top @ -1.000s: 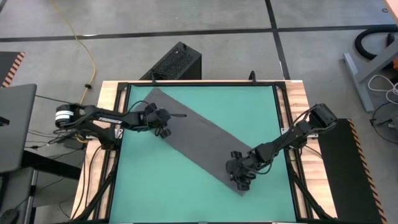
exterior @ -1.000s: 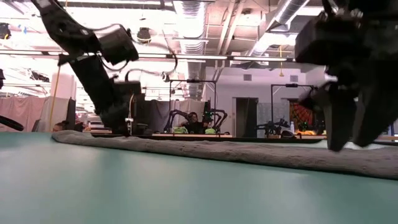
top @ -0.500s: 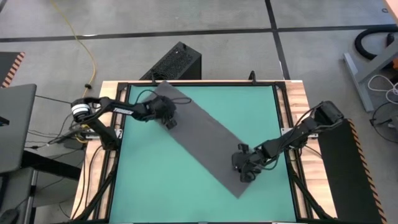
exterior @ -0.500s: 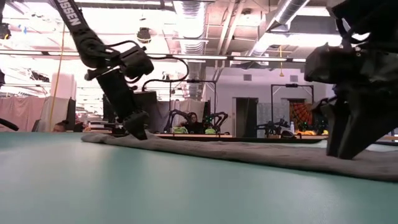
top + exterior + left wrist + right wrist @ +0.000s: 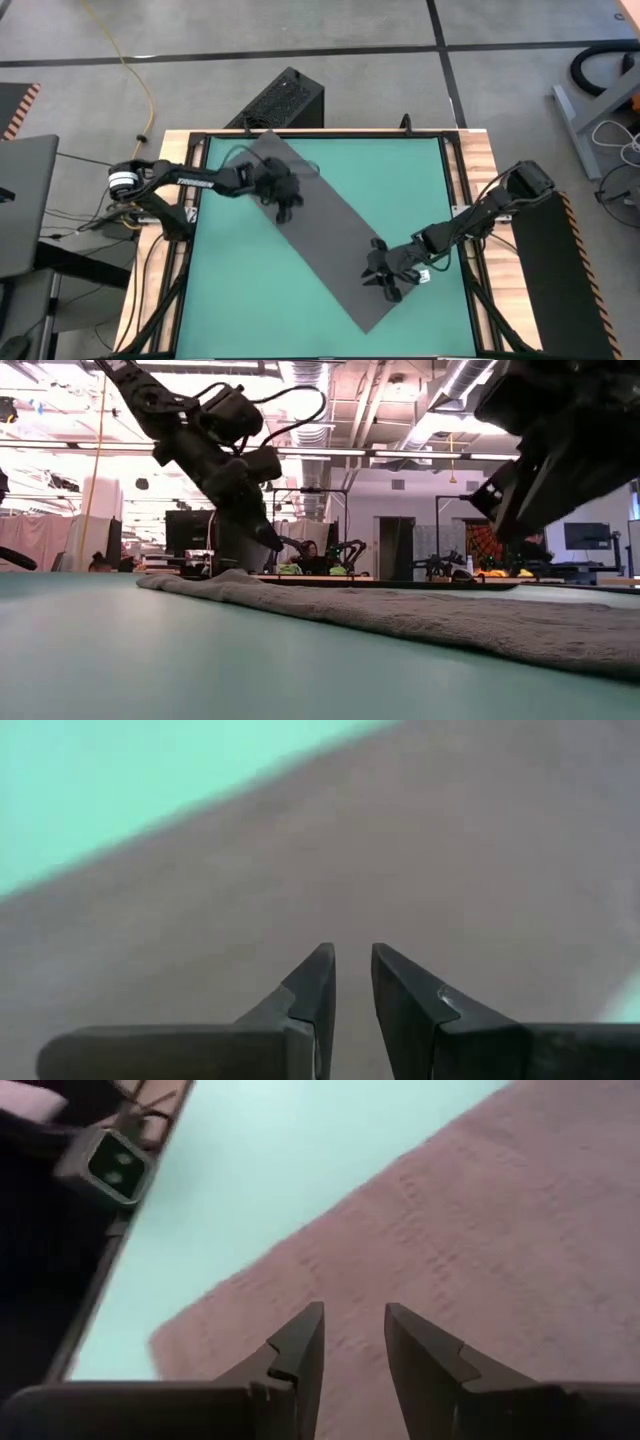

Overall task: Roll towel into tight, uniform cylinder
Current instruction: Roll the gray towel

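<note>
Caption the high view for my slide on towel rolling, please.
Flat grey towel lies diagonally across the green table; left gripper and right gripper hover over opposite ends.

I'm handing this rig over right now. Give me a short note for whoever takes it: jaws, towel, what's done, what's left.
Left gripper: above the far-left part of the plain dark grey cloth towel, jaws slightly apart, nothing between them.
Right gripper: above the towel's near-right part, jaws slightly apart, holding nothing.
Towel: lies flat and unrolled, diagonally across the green table mat, from the far-left corner toward the near right; its far end reaches over the mat's edge.
Done: towel spread out flat.
Left: all the rolling; no turn of the cylinder has been started yet.
</note>
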Tool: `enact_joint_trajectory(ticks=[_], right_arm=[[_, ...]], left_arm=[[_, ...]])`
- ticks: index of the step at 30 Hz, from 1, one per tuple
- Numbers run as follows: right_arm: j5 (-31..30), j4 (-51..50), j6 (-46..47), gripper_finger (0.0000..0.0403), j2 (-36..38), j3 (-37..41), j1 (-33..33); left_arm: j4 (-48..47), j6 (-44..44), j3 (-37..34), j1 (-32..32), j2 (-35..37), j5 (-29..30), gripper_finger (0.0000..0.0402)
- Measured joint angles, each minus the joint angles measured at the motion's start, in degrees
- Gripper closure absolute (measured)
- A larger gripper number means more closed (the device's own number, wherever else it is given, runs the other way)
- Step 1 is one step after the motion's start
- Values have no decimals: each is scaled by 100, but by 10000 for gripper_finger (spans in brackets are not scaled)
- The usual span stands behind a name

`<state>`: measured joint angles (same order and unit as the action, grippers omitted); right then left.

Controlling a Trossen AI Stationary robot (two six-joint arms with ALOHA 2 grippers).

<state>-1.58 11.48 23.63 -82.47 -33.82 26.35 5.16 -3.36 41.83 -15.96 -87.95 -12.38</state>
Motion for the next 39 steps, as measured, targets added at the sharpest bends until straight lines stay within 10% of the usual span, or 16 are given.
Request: enact_joint_trajectory(ticks=[23, 39], right_arm=[[-372, -2461, -622, 273, 705, 18, 1271], [-623, 449, -530, 276, -1581, -814, 1937]], left_arm=[[411, 2139, 20, 2846, -1386, 2039, 345], [-1709, 4017, -4, 3612, -652, 2064, 345]])
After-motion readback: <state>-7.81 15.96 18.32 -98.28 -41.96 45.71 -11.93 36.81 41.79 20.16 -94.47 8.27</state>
